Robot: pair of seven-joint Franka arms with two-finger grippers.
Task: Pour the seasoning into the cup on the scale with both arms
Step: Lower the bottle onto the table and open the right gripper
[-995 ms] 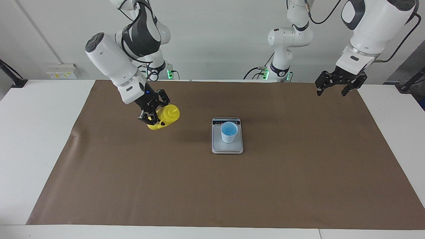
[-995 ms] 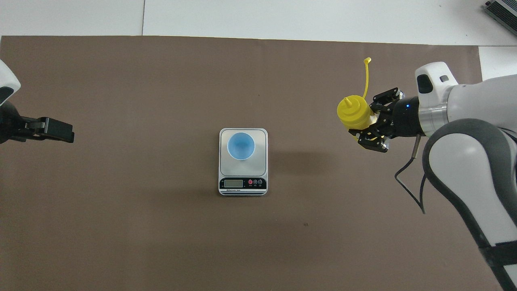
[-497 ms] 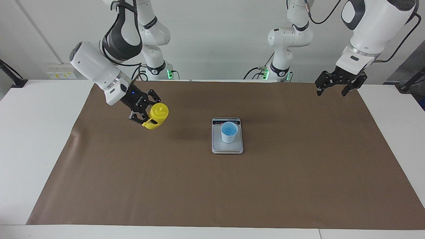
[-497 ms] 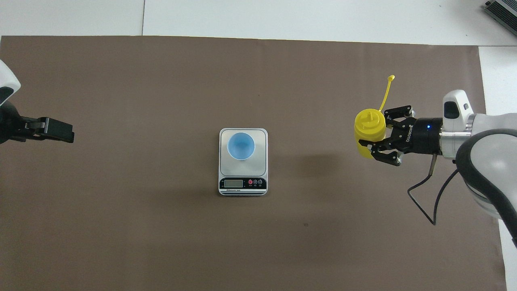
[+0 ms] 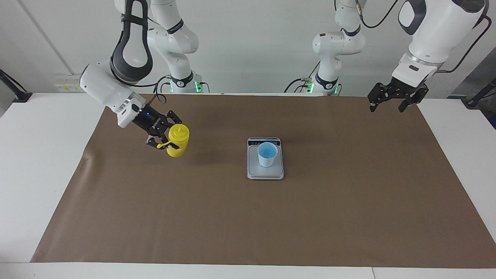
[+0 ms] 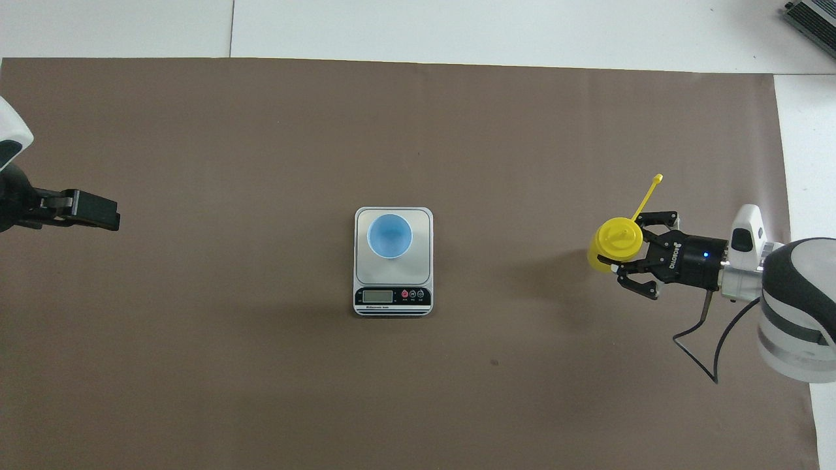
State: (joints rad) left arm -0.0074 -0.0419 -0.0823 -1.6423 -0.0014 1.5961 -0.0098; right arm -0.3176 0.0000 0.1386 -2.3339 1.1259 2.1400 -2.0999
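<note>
We are seeing the right gripper (image 5: 164, 140) clamping the seasoning bottle (image 5: 178, 140) upright over the mat, toward the right arm's end. The cup (image 5: 267, 154) is sitting on the scale (image 5: 265, 173). The left gripper (image 5: 391, 101) is waiting, fingers spread, empty. Risk: a loosening side grip dropping the bottle.

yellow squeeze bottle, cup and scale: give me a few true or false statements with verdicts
1. The right end effector grips the yellow squeeze bottle. True.
2. The light-blue cup stands on the brown mat beside the scale. False: it stands on the kitchen scale.
3. The bottle is tipped over the cup. False: it is upright, toward the right arm's end of the table.
4. The left end effector holds nothing. True.
5. The scale's display edge is nearer to the robots than the cup. True.
</note>
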